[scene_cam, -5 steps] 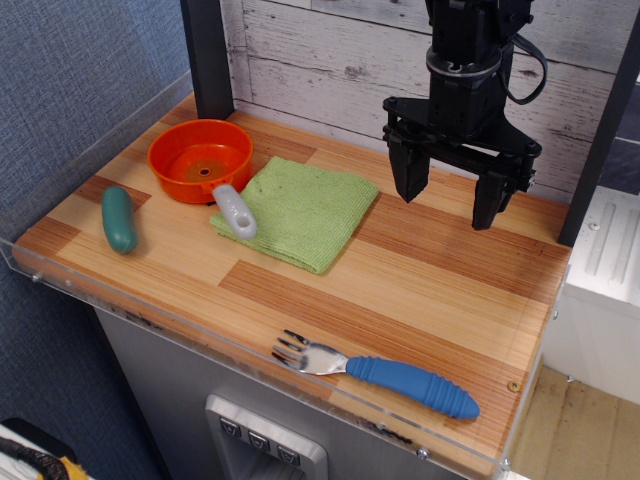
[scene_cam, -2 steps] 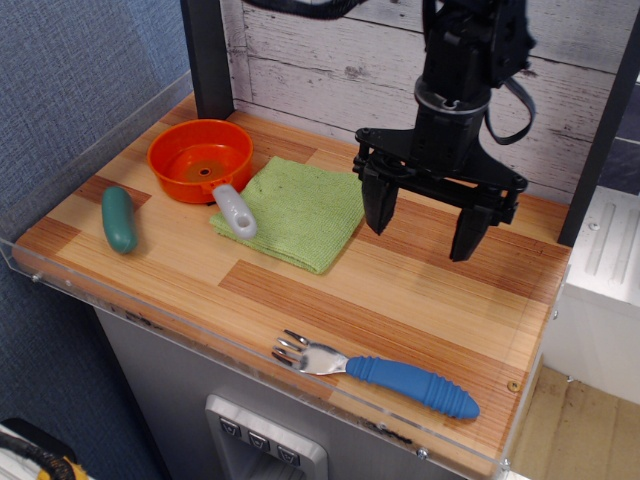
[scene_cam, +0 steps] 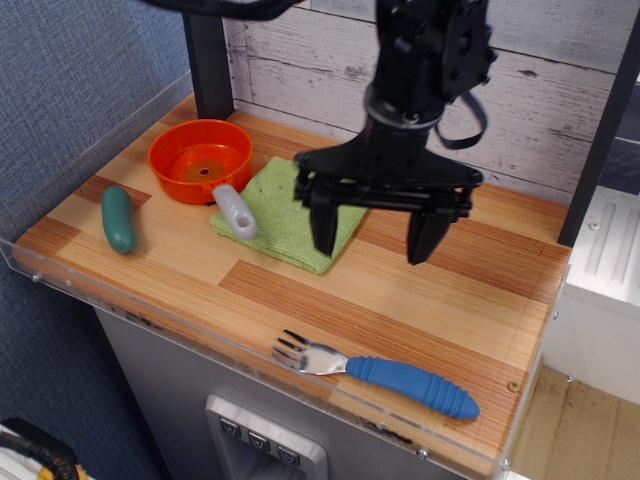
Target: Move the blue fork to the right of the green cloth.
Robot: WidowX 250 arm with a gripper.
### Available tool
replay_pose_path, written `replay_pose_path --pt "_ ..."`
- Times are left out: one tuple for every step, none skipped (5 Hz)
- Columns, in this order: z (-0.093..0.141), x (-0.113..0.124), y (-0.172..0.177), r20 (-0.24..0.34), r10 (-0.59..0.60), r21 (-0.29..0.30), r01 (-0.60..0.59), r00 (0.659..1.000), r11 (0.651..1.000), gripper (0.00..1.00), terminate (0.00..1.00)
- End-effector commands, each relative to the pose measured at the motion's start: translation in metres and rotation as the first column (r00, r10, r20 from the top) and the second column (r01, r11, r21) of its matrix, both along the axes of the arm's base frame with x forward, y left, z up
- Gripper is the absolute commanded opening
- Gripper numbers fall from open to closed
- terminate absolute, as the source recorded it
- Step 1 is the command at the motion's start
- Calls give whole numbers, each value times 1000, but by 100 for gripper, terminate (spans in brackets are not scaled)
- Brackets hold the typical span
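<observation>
The blue fork lies flat near the table's front edge, silver tines pointing left, ribbed blue handle to the right. The green cloth lies folded at the middle back, partly hidden by my arm. My black gripper hangs open and empty above the table, over the cloth's right edge, well behind and above the fork. Its two fingers point down, spread wide.
An orange pan with a short grey handle sits at the back left, its handle on the cloth's left edge. A teal pickle-like piece lies at the left. A clear plastic rim runs round the table. A dark post stands behind the pan.
My gripper has moved left and forward, from the back right to over the cloth's right edge. It stays open. The fork, cloth and pan have not moved.
</observation>
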State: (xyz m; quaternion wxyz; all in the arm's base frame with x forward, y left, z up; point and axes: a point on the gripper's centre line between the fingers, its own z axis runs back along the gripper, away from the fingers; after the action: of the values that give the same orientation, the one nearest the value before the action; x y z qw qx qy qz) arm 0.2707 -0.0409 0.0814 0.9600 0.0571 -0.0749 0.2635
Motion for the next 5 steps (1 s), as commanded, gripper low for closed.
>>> replay_pose_path --pt "-4 -22 -27 92 433 -154 -417 897 896 100 0" --pt "-12 -30 -36 58 560 -206 -539 826 817 100 0" --pt "-18 -32 -42 46 649 -240 -622 760 745 100 0" --pt "-23 -29 -46 29 685 -272 -653 728 707 100 0" --pt "-33 -28 -50 35 708 -258 -678 705 688 100 0"
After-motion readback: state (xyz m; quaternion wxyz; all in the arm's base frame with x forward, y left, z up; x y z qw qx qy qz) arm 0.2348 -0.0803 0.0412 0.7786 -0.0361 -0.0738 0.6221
